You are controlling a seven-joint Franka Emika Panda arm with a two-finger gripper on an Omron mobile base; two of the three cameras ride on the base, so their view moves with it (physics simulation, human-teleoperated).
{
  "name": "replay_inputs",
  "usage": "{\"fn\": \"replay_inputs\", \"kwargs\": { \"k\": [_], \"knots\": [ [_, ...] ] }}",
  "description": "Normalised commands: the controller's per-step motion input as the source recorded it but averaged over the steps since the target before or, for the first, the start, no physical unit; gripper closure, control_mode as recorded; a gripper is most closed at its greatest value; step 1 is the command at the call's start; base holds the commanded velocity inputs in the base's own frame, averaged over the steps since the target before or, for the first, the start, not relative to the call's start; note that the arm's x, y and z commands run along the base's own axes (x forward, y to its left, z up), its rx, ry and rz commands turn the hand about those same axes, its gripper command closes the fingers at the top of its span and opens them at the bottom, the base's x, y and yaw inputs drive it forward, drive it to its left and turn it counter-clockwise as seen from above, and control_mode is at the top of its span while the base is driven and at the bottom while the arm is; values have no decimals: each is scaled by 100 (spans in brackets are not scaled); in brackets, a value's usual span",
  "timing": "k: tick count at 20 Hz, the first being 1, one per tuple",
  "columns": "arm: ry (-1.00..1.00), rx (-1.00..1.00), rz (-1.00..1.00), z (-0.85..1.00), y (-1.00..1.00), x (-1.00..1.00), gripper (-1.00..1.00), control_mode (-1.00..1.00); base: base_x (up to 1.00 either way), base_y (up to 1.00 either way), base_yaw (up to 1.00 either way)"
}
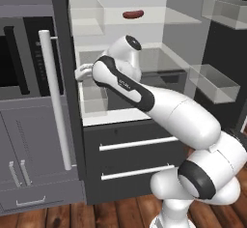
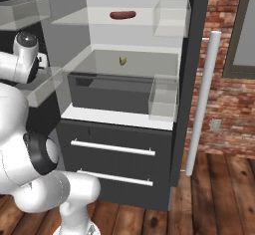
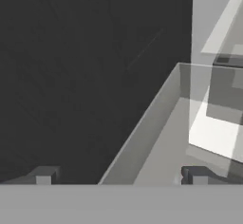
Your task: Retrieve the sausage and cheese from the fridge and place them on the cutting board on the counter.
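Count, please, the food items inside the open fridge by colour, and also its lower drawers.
Reddish-brown sausage link on the upper glass shelf: 1
Pale yellow-olive cheese chunk on the shelf below: 1
Dark-grey lower drawers with silver bar handles: 2
Total: 4

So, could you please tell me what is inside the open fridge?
Inside the fridge, the sausage lies on the upper glass shelf, and the cheese sits on the shelf below. The two lower drawers are closed, so their contents are hidden.
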Motion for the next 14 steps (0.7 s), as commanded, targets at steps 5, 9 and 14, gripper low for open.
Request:
{"fn": "replay_inputs", "kwargs": {
  "k": [5,9,14],
  "knots": [
    [1,-20,-2,0,-34,4,-100,-100,0,0,0],
    [5,-12,-5,0,-65,3,-100,-100,0,0,0],
    [0,-6,-8,0,-72,0,-100,-100,0,0,0]
  ]
}}
